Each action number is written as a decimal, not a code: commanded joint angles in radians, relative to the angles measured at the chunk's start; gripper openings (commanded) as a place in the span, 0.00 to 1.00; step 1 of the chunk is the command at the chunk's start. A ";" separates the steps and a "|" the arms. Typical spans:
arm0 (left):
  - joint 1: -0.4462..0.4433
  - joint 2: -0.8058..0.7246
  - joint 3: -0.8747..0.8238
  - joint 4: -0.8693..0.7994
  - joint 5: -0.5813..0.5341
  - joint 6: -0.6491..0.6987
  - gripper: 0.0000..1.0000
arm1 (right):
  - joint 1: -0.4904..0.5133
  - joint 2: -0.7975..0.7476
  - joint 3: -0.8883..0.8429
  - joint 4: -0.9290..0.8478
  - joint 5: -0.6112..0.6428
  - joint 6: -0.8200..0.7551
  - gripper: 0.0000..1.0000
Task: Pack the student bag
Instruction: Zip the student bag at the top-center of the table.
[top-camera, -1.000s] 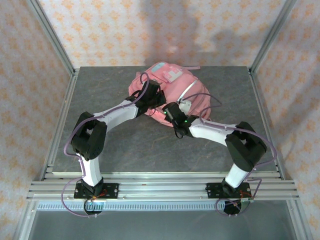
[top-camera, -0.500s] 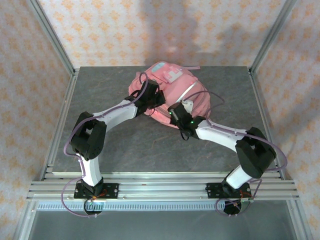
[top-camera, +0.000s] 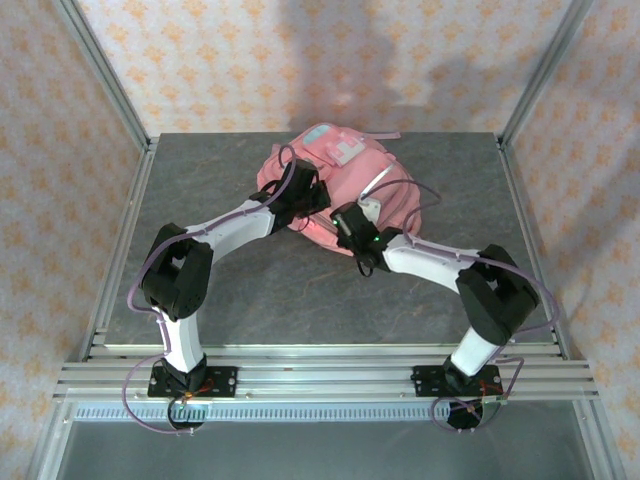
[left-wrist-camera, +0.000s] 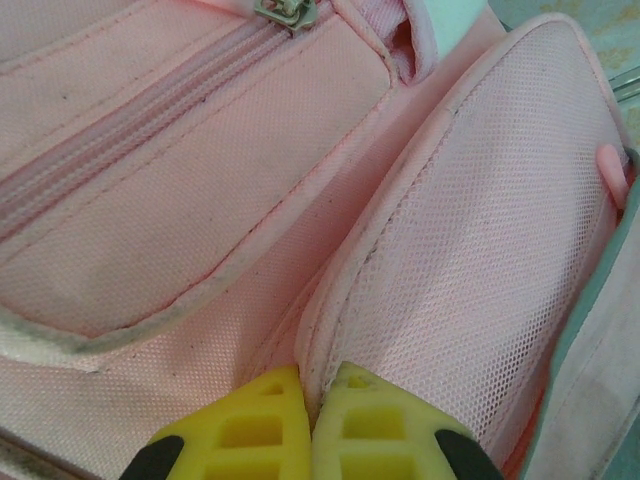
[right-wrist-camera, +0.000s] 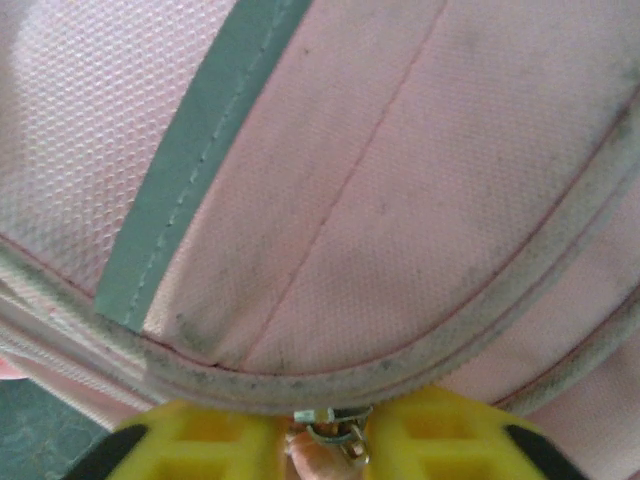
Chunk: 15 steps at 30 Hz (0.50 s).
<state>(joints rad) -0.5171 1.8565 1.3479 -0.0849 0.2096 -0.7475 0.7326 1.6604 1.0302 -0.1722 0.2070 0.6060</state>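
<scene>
Up top the student bag (top-camera: 335, 185) sat mid-back on the tabletop (top-camera: 250, 290), left wrist cam had the left claw (left-wrist-camera: 312, 385) pinched shut on its mesh pocket (left-wrist-camera: 480, 250) edge, right wrist had the right claw (right-wrist-camera: 328, 432) narrow on the zip pull (right-wrist-camera: 333, 424), which looked likely to slip free on a crooked yank.

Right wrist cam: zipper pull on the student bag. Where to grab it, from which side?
Pinch the metal zipper pull by its hanging tab, a finger on each flat face. Come in from the side away from the piped seam of the student bag, as the right end effector sits now. The tab hangs clear of the fabric there, while the slider hugs the seam.
</scene>
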 joint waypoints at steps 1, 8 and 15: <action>-0.010 -0.041 0.019 0.015 0.012 0.003 0.00 | -0.014 0.018 0.039 0.016 0.053 0.002 0.10; -0.003 -0.040 0.014 0.006 -0.008 0.013 0.00 | -0.019 -0.063 -0.027 -0.012 0.017 0.000 0.00; 0.018 -0.043 0.008 -0.031 -0.048 0.045 0.00 | -0.079 -0.152 -0.117 -0.101 -0.029 -0.056 0.00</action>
<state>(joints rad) -0.5171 1.8561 1.3483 -0.0856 0.2062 -0.7353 0.6922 1.5536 0.9539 -0.1753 0.1577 0.5842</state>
